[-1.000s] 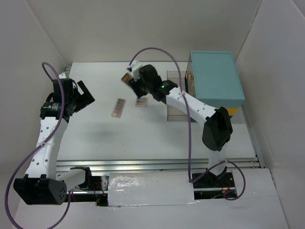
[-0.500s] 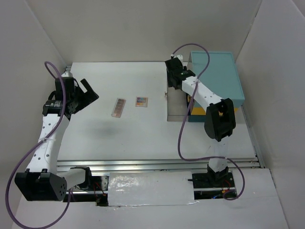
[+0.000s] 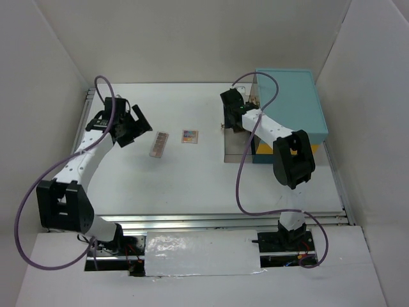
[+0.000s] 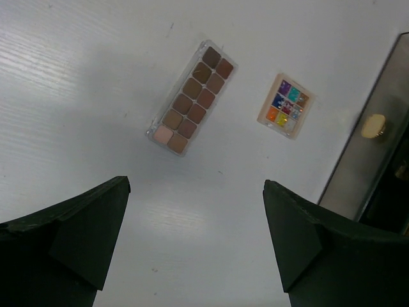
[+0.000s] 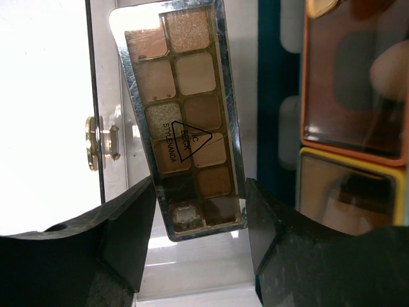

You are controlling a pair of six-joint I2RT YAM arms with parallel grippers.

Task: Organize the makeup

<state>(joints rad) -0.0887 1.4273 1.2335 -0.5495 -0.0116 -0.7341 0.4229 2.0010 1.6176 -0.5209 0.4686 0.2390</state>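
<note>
Glossy rectangular nude palette (image 5: 185, 121) in right jaws; brown palette (image 4: 192, 99) flat.

Top view is taken from high at the near edge, tilted down toward the far side; the whole table (image 3: 192, 185) is covered from a distance. Left wrist view is aimed down at the table's left-middle from moderate height, left fingers (image 4: 77, 236) at its lower edge; brown palette (image 4: 192, 97) and small palette (image 4: 285, 105) are framed, both also seen mid-table in the top view. Right wrist view is set very close, far right; it is filled by the gold palette (image 5: 185, 118) between right fingers (image 5: 300, 256), clear tray (image 5: 108, 96) behind. The tray's edge is shared with the left wrist view.
</note>
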